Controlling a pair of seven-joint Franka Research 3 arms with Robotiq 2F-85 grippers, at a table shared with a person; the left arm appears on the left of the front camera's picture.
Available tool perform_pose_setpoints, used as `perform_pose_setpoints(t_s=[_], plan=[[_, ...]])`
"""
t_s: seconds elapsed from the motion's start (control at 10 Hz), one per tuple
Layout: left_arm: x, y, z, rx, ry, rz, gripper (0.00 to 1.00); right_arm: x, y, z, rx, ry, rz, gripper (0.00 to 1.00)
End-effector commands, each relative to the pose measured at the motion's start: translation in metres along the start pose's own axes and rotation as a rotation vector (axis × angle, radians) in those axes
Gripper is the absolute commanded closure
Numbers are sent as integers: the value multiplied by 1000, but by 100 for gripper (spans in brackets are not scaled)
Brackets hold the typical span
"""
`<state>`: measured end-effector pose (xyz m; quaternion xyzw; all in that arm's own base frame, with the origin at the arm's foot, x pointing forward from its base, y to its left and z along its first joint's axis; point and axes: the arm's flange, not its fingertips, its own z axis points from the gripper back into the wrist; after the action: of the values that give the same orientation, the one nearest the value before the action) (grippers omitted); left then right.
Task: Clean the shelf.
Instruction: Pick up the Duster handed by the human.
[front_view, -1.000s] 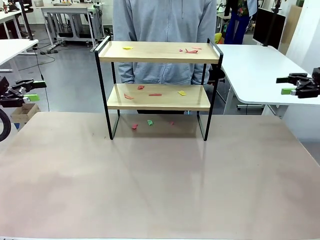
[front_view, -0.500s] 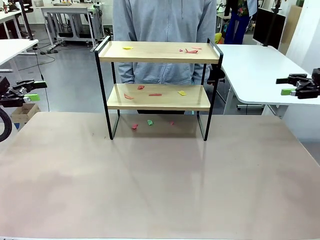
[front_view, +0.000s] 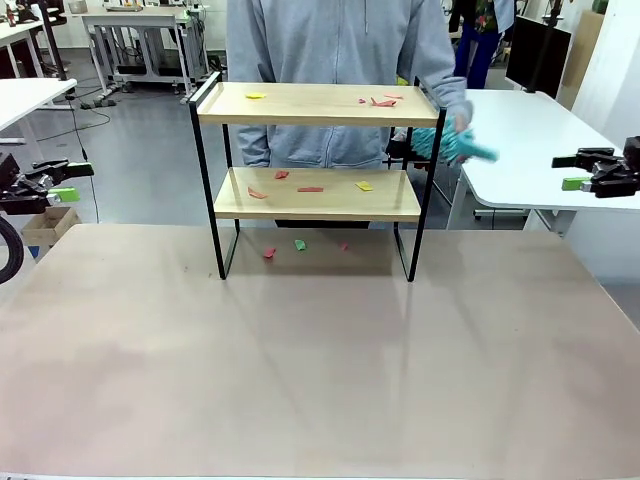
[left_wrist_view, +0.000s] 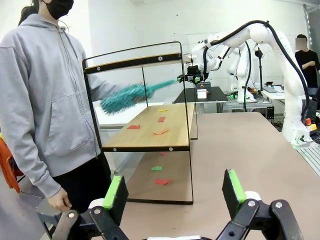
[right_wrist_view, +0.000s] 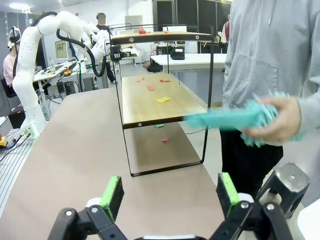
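Observation:
The shelf (front_view: 317, 105) stands at the table's far middle, two wooden boards in a thin black frame, seen also in the left wrist view (left_wrist_view: 150, 135) and the right wrist view (right_wrist_view: 152, 102). Small red, yellow and green paper scraps (front_view: 310, 188) lie on both boards and on the table under it. A person in a grey hoodie (front_view: 330, 45) stands behind and holds a teal duster (front_view: 452, 146) at the shelf's right end. My left gripper (front_view: 62, 182) hangs open at the far left, apart from the shelf. My right gripper (front_view: 577, 171) hangs open at the far right.
The beige table (front_view: 320, 370) stretches wide and bare in front of the shelf. White tables (front_view: 520, 140) stand behind to the right and left. A cardboard box (front_view: 45, 225) sits on the floor at the left.
The person's hand has come up at the shelf's right end with the teal duster. Neither arm has moved.

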<state>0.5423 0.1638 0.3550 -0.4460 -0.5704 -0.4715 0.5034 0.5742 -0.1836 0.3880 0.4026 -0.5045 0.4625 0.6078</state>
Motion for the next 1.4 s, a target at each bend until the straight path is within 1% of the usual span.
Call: perform_pose_setpoints(t_s=[0.0,1.3], plan=[[2,-2,0,0,6,-15,0,2,0,0,-1,-2,6,0],[2,-2,0,0,6,-15,0,0,0,0,0,0,0,0]])
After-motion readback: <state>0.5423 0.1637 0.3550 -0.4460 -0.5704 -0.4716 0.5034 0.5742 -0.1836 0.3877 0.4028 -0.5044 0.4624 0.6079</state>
